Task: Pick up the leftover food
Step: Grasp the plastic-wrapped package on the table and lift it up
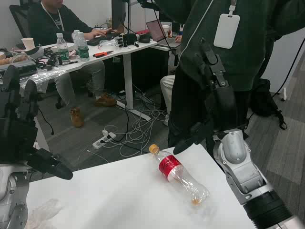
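A clear plastic bottle [178, 174] with a red label and orange cap lies on its side on the white table [119, 200], cap toward the far edge, a little brown liquid at its base. A crumpled clear wrapper [44, 213] lies at the table's near left. My left hand [20, 131] is raised above the table's left edge, fingers apart, holding nothing. My right hand [215, 100] is raised above the table's far right corner, fingers spread upward, empty, up and to the right of the bottle. No other food item shows.
A person in dark clothes with a white badge [227, 30] stands just beyond the table's far right corner, behind my right hand. Cables and a power strip [105, 139] lie on the floor. Another person sits at a cluttered desk [90, 52] at the back.
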Available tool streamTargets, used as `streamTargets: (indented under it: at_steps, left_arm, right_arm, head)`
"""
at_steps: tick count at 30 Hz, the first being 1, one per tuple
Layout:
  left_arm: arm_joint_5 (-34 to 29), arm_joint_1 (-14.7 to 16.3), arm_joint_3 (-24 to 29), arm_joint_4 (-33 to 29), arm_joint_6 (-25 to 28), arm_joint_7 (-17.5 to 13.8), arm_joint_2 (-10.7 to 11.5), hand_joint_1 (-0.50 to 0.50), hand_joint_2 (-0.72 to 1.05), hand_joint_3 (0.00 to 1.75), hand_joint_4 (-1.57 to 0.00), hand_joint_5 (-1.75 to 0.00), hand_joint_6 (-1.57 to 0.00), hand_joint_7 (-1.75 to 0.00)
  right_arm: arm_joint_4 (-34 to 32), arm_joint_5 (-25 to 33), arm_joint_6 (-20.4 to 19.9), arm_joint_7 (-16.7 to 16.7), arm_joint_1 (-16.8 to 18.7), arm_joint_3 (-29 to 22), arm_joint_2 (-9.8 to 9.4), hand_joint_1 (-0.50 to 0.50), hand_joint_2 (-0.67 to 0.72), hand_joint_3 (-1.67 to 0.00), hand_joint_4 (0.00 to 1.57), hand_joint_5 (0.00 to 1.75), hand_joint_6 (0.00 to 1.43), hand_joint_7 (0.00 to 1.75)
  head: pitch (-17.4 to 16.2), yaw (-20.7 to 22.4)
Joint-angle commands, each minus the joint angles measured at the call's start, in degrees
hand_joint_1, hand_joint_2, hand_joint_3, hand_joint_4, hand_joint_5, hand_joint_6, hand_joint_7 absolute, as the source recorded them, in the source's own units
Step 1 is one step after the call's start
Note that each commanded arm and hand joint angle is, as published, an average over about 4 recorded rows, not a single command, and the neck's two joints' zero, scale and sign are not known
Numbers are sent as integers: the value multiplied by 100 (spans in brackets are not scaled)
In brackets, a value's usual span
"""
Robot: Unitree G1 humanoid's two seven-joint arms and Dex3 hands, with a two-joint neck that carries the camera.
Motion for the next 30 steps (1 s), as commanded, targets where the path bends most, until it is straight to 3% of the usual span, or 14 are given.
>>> streamTargets:
  at_steps: [1, 2, 3, 8, 21, 30]
  left_arm:
    - [779, -187, -781, 855, -762, 1294, -281, -50, -46, 0, 0, 0, 0, 0]
    - [780, -187, -786, 856, -762, 1294, -281, -50, -46, 0, 0, 0, 0, 0]
    - [782, -187, -795, 856, -764, 1296, -281, -50, -46, 0, 0, 0, 0, 0]
    - [782, -178, -799, 852, -795, 1294, -281, -50, -39, 0, 0, 0, 0, 0]
    - [751, -178, -779, 861, -797, 1285, -254, -50, -55, 0, 0, 0, 0, 0]
    - [756, -178, -775, 902, -797, 1285, -254, -50, -55, 0, 0, 0, 0, 0]
  right_arm:
    - [632, 705, -1543, 443, 522, -502, 51, -35, 47, -5, 0, 0, 0, 0]
    - [632, 707, -1543, 443, 522, -499, 45, -35, 47, -4, 0, 0, 0, 0]
    - [632, 709, -1543, 443, 522, -494, 34, -36, 47, -2, 0, 0, 0, 0]
    - [632, 711, -1543, 443, 522, -488, 23, -34, 50, 0, 0, 0, 0, 0]
    - [582, 696, -1538, 443, 540, -453, 133, -38, 47, 0, 0, 0, 0, 0]
    - [597, 661, -1477, 443, 540, -428, 63, -33, 47, 0, 0, 0, 0, 0]
  head:
    - [-1561, -738]
    - [-1393, -665]
    - [-910, -443]
    - [-866, -481]
    - [-879, -532]
    - [-1118, -403]
